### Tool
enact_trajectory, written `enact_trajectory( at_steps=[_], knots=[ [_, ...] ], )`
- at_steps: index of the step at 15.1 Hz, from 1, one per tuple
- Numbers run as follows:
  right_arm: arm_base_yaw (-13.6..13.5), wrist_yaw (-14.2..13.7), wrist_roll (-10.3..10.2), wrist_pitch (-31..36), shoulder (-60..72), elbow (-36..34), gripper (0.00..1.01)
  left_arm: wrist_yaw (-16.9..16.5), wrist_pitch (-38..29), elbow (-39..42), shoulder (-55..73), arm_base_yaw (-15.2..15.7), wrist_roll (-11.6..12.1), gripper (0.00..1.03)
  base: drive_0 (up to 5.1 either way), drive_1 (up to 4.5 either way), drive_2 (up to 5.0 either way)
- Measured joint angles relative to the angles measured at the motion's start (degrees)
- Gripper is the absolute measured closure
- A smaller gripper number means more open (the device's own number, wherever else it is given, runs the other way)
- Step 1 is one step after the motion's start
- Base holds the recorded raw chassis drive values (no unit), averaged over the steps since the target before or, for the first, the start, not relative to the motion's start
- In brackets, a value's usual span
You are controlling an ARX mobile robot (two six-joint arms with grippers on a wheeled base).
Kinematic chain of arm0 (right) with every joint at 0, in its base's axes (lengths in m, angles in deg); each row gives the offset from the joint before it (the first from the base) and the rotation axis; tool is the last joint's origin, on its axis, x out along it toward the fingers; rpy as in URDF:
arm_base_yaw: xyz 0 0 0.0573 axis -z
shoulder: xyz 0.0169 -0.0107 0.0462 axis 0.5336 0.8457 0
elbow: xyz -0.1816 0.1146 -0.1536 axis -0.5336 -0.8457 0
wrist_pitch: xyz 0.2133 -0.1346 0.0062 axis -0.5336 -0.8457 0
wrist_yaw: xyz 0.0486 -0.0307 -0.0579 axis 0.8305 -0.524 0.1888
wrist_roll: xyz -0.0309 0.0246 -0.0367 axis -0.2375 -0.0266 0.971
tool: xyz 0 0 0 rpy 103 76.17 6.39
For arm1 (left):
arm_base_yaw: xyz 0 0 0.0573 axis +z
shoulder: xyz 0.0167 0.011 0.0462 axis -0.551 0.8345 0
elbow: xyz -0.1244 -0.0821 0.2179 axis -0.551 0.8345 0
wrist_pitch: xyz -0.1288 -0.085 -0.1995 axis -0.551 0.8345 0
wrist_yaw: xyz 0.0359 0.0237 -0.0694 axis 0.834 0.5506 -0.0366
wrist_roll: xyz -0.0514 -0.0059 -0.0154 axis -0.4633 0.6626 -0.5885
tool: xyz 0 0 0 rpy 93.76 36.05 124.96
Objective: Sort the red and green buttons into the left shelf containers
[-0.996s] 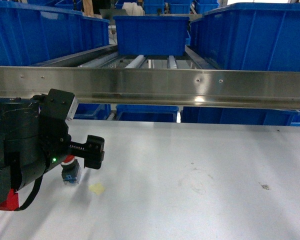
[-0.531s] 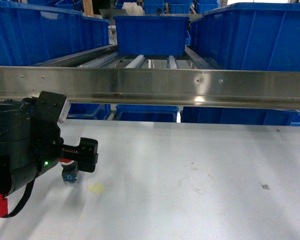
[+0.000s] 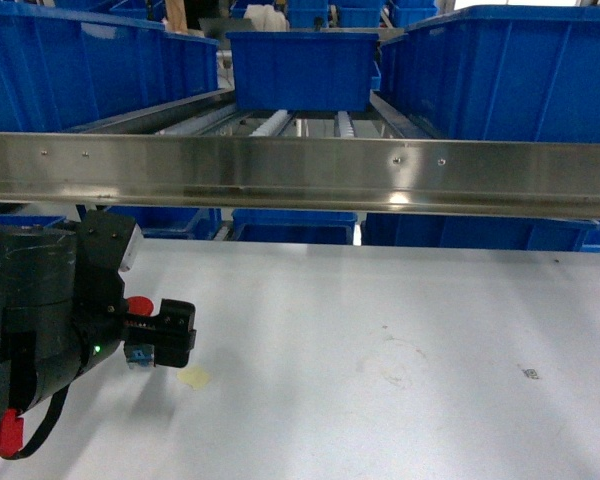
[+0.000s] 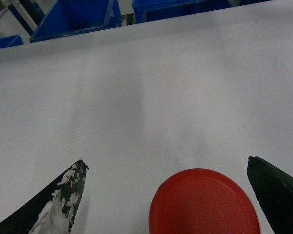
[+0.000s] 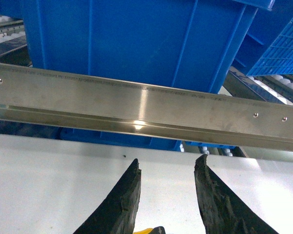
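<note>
1. Left pincer (image 4: 168,195) sits low over the near-left of the table (image 3: 400,330), fingers apart, straddling the red button (image 4: 204,202). In the left wrist view the red cap lies between the two fingertips (image 4: 68,195), nearer the right one, with white table showing on both sides; no contact visible.
2. Head view: the red button (image 3: 138,305) is mostly hidden behind the left arm; a red edge and a blue base piece show beside the black finger. It appears to stand on the table, not lifted.
3. Right pincer (image 5: 168,180): fingers apart, a yellow item between them, pointing at the steel rail (image 5: 146,109) and a blue bin behind it. Not seen in the head view.
4. Step in hand, as I judge it: grasp the red button. To do it well, shift the pincer a little toward the cap so it is centred, go low enough to catch the collar or base and not the domed cap, then close squarely; an off-centre close could tip or push the button.
5. No green button visible in any view.
6. Left shelf containers (image 3: 70,70): glossy blue bins on the far left, behind and above the rail. The lift must clear the rail before reaching them.
7. Surface: matte white table, faint scuff marks mid-right, a small yellowish scrap (image 3: 192,377) just right of the button.
8. Room: roller-track shelving, more blue bins at far centre and right.
</note>
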Motion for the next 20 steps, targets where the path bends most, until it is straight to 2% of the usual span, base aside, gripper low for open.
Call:
enact_trajectory(
  at_steps=[1,4,5,10,11,15,20],
  knots=[
    [0.0,0.02,0.02,0.0,0.0,0.0,0.71,0.46,3.04,-0.44,0.35,-0.04,-0.2,0.05,0.0,0.0,0.0],
    [0.0,0.02,0.0,0.0,0.0,0.0,0.71,0.48,2.89,-0.48,0.5,-0.04,-0.66,0.06,0.0,0.0,0.0],
    [0.0,0.02,0.0,0.0,0.0,0.0,0.71,0.48,2.89,-0.48,0.5,-0.04,-0.72,0.12,0.0,0.0,0.0],
    [0.0,0.02,0.0,0.0,0.0,0.0,0.71,0.42,2.91,-0.48,0.5,-0.04,-0.81,0.71,0.0,0.0,0.0],
    [0.0,0.02,0.0,0.0,0.0,0.0,0.71,0.63,2.86,-0.48,0.5,-0.04,-0.83,0.78,0.0,0.0,0.0],
    [0.0,0.02,0.0,0.0,0.0,0.0,0.71,0.46,2.32,-0.39,0.48,0.04,-0.74,0.78,0.0,0.0,0.0],
    [0.0,0.0,0.0,-0.02,0.0,0.0,0.71,-2.93,-4.52,7.26,-13.35,1.95,4.0,0.78,0.0,0.0,0.0]
  ],
)
